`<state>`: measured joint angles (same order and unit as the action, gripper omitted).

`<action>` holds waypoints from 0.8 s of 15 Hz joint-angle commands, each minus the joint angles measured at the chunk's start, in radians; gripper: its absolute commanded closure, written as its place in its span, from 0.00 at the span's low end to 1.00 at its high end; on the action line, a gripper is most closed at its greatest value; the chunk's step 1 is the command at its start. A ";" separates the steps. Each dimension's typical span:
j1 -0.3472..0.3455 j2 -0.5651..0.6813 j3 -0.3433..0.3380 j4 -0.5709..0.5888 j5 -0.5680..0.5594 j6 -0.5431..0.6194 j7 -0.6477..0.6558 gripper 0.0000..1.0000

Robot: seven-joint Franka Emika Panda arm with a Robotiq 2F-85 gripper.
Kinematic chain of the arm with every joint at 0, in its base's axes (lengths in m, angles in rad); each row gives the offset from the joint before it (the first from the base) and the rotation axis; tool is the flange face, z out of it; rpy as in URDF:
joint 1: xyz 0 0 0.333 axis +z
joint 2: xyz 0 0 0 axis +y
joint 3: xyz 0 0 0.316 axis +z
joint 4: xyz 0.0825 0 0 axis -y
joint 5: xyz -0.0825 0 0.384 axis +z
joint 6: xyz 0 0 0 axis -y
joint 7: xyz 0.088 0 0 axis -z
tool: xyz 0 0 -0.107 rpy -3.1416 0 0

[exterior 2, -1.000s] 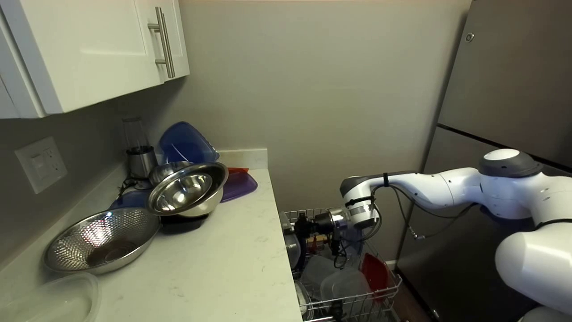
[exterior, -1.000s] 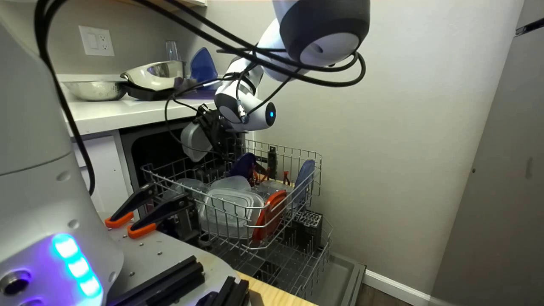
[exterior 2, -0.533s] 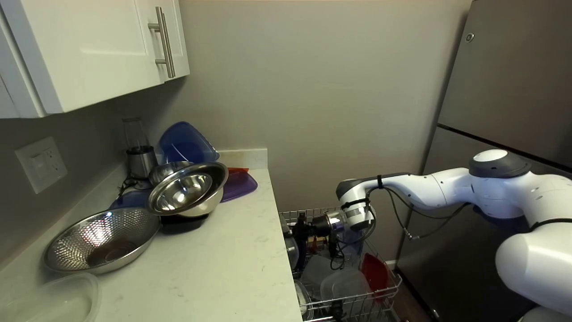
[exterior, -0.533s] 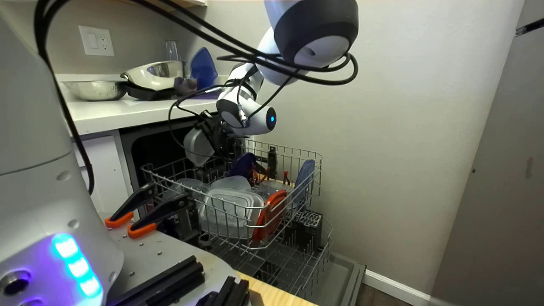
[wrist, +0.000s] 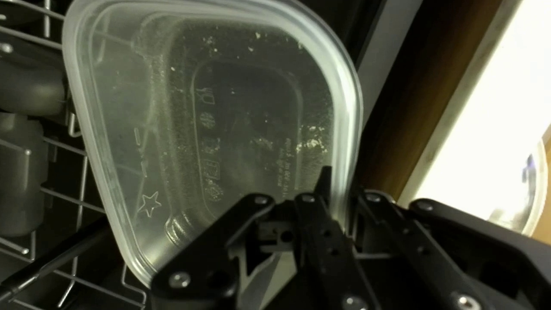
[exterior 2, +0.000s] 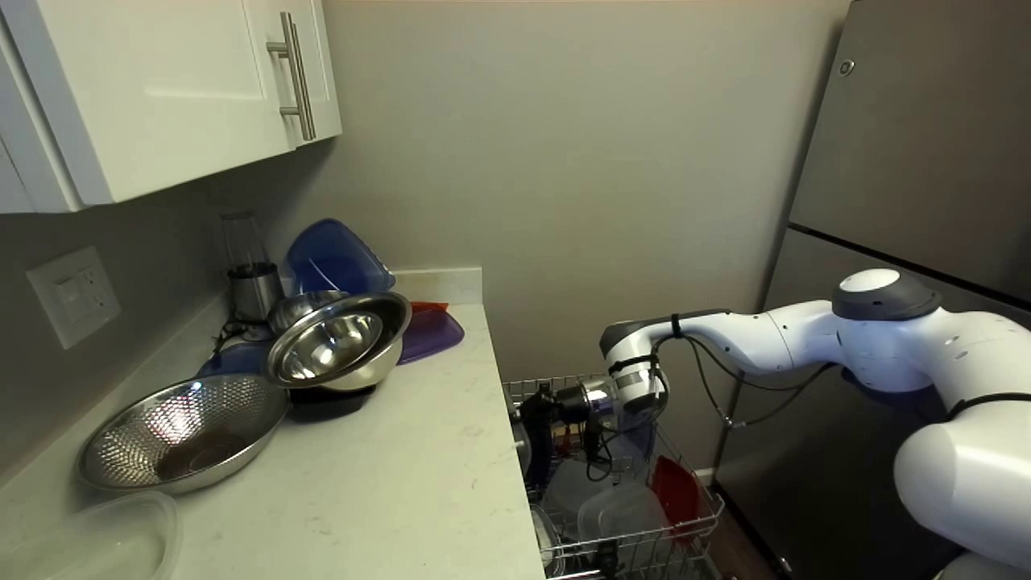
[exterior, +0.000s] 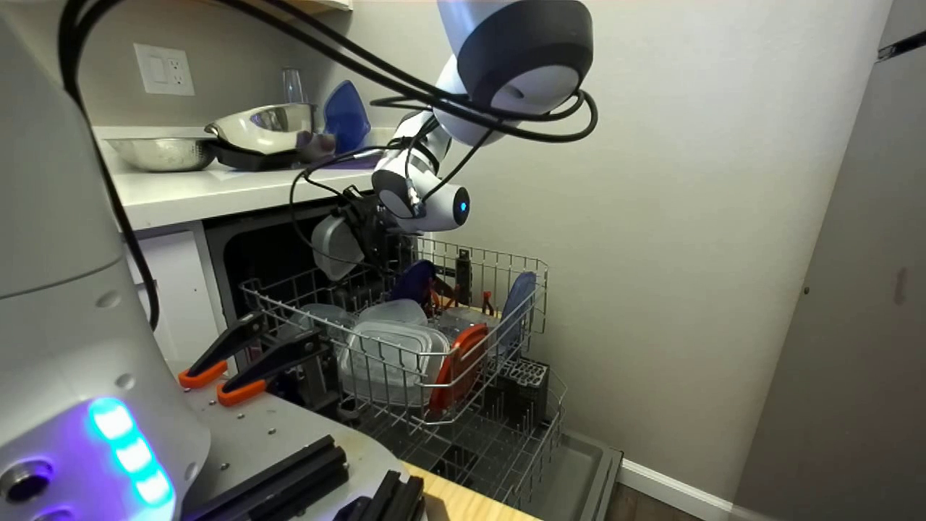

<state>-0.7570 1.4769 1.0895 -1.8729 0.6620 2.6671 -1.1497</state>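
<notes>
Clear plastic container (wrist: 249, 107), upper left to centre of the wrist frame, tilted, open side toward me. Should handle light, thin-walled, a bit springy; pale specks (wrist: 312, 142) inside, water or residue unclear, maybe slippery. Thick rim looks the best hold. My hand (wrist: 340, 193), lower right of centre there, is closed tight, pinching that rim. Wire rack (wrist: 82, 203) at left edge, beyond; contact unclear. In an exterior view, white counter (exterior 2: 435, 443) across lower centre; red plastic piece (exterior 2: 676, 487), lower right.
</notes>
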 commanded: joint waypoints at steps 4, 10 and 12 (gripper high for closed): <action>0.084 0.000 -0.034 0.071 0.116 -0.052 -0.005 0.96; 0.135 0.001 -0.086 0.113 0.248 -0.049 -0.051 0.96; 0.117 0.000 -0.098 0.101 0.298 -0.031 -0.086 0.96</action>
<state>-0.6124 1.4774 1.0030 -1.7545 0.8773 2.6318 -1.1635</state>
